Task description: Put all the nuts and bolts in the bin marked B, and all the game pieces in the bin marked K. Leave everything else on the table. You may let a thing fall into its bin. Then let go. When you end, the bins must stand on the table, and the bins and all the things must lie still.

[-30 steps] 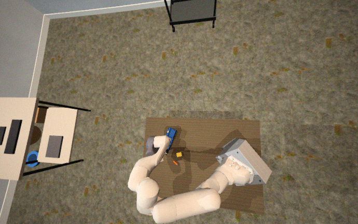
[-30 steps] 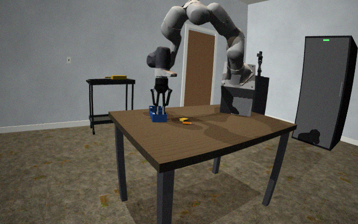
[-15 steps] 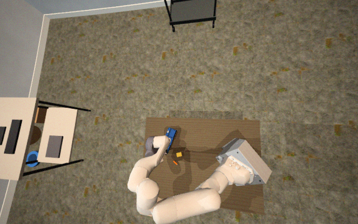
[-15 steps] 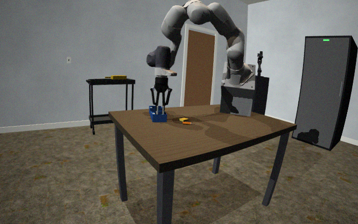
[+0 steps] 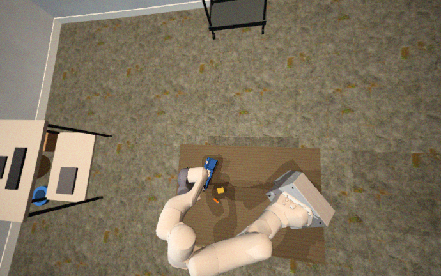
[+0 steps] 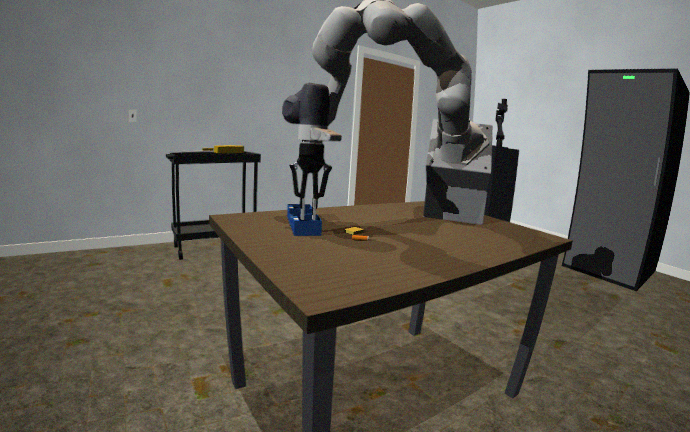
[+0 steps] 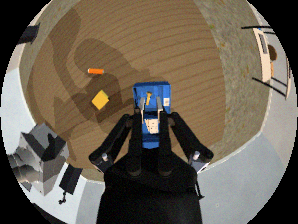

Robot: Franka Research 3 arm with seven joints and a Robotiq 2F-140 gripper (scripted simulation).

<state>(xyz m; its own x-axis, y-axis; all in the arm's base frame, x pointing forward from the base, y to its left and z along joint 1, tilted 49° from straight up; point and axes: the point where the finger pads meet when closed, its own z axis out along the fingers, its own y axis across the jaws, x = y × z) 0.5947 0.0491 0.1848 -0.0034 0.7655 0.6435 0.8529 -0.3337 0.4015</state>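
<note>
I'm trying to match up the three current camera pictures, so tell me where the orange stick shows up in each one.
Top: the orange stick lies just below the yellow piece, right of the gripper arm's wrist.
Exterior: near picture centre, just below and right of the yellow piece.
Wrist: upper left, above the yellow piece.
Shared landmark: the blue bins.
</note>
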